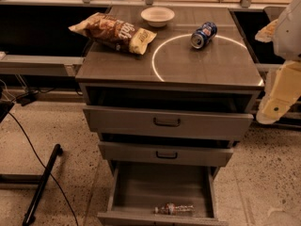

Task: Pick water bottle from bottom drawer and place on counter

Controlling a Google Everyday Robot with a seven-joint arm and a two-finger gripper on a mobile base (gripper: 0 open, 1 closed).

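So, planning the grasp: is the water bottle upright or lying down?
The water bottle lies on its side at the bottom drawer's front; end effector hangs far right.

Crumpled brown-and-cream snack bag [113,32] laid flat; round white bowl [157,16] set upright just beside it; blue metal soda can [203,35] laid on its side, apart from both.

Dim warm light glares off the counter [197,66], while the gripper [272,111] at right seems overlit.
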